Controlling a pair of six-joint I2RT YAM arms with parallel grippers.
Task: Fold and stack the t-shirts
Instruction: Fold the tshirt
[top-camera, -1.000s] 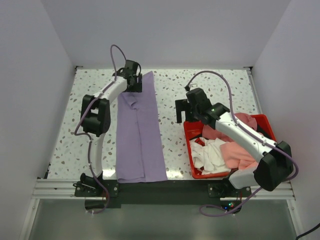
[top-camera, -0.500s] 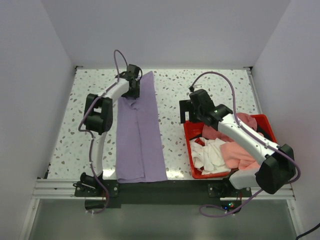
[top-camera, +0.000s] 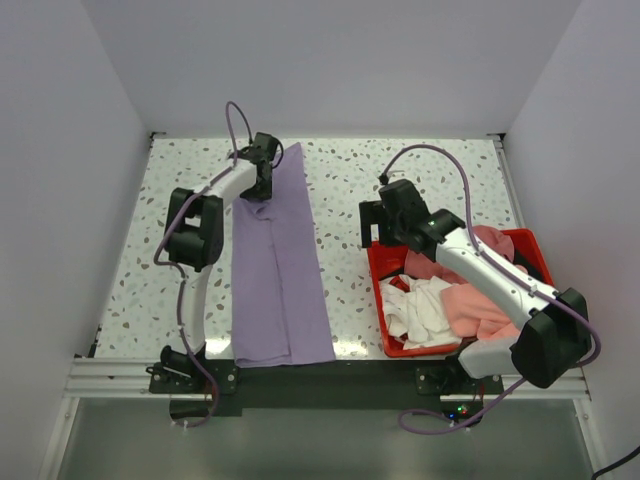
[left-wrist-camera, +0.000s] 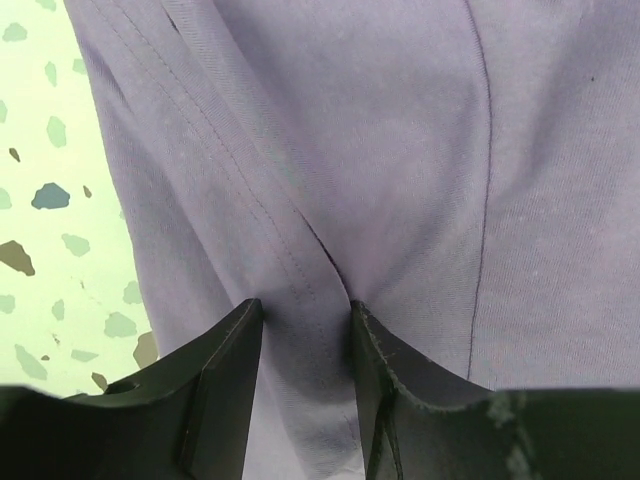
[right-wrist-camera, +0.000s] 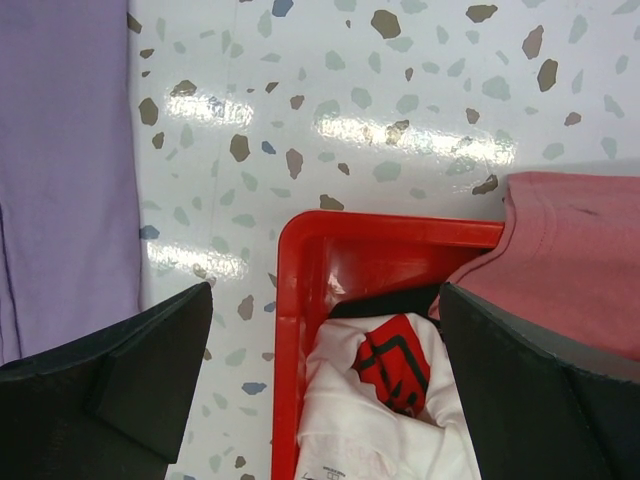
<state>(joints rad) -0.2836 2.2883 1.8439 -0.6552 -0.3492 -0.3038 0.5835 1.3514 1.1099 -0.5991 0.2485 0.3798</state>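
Observation:
A purple t-shirt (top-camera: 280, 270) lies on the table as a long folded strip, running from the far side to the near edge. My left gripper (top-camera: 262, 180) is at its far end. In the left wrist view the gripper (left-wrist-camera: 305, 330) has its jaws close together, pinching a raised fold of the purple cloth (left-wrist-camera: 400, 150). My right gripper (top-camera: 375, 225) is open and empty, hovering over the far left corner of the red bin (top-camera: 374, 265). The right wrist view shows the gripper (right-wrist-camera: 325, 330) above the bin's rim (right-wrist-camera: 290, 330).
The red bin holds a white t-shirt with a red and black print (right-wrist-camera: 385, 440) and a pink t-shirt (right-wrist-camera: 580, 260) draped over its far edge; both also show from above, white (top-camera: 420, 305) and pink (top-camera: 480, 310). White walls enclose the speckled table (top-camera: 340, 180).
My left gripper has moved toward me and down onto the far end of the purple t-shirt, bunching the cloth. My right gripper has shifted slightly right.

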